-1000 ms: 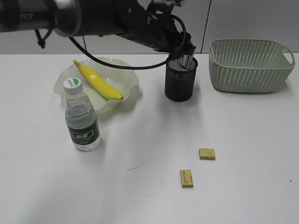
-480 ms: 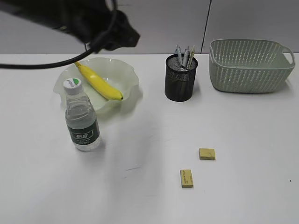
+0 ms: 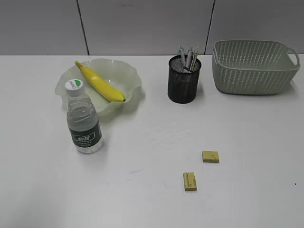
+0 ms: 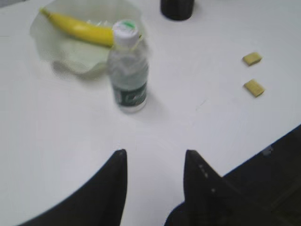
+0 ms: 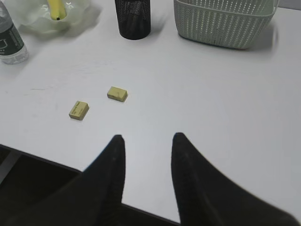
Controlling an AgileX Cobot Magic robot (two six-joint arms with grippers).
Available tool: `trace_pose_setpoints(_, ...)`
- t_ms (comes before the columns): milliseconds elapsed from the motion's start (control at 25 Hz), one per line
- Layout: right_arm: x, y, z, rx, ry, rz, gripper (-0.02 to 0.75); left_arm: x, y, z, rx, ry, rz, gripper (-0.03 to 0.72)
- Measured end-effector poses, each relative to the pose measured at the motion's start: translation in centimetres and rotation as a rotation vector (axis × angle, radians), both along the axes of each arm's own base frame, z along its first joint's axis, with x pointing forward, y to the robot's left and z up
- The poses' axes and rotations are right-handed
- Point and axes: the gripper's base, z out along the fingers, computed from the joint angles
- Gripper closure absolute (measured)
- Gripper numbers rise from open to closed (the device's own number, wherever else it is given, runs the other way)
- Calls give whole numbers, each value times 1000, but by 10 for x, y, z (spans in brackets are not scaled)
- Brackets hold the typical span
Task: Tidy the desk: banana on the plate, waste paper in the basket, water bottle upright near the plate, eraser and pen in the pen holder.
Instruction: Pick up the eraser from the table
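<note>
A yellow banana point(image 3: 99, 81) lies on the pale green plate point(image 3: 128, 71). A water bottle point(image 3: 83, 118) stands upright in front of the plate. The black mesh pen holder point(image 3: 183, 80) holds several pens point(image 3: 188, 58). Two yellow erasers point(image 3: 210, 156) point(image 3: 190, 181) lie on the table. The green basket point(image 3: 254, 66) stands at the back right. No waste paper shows. Neither arm shows in the exterior view. My left gripper point(image 4: 155, 153) is open and empty above the table's front edge, with the bottle point(image 4: 128, 66) ahead of it. My right gripper point(image 5: 146, 138) is open and empty near the front edge, with the erasers point(image 5: 117, 93) point(image 5: 79, 109) ahead to its left.
The white table's front edge point(image 5: 42, 160) runs just under both grippers. A grey panelled wall point(image 3: 142, 23) stands behind the table.
The left arm, which was over the pen holder one second ago, has swung back left and out of the exterior view. The pens now stand in the holder.
</note>
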Motion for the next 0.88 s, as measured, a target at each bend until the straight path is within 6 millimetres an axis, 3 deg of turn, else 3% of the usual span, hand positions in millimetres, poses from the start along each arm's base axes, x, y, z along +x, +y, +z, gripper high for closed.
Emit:
trace_pose_setpoints(160,0,0,0,0,0,0,467,-35,31,-4,6,-5,67,388)
trace_pose_setpoints(320,0,0,0,1,-1,0,489,-52,45,-18,-38,-41,102,388)
trace_pose_setpoints(880,0,0,3,7,-16,0,496,-56,49,-24,-68,-75,113,399)
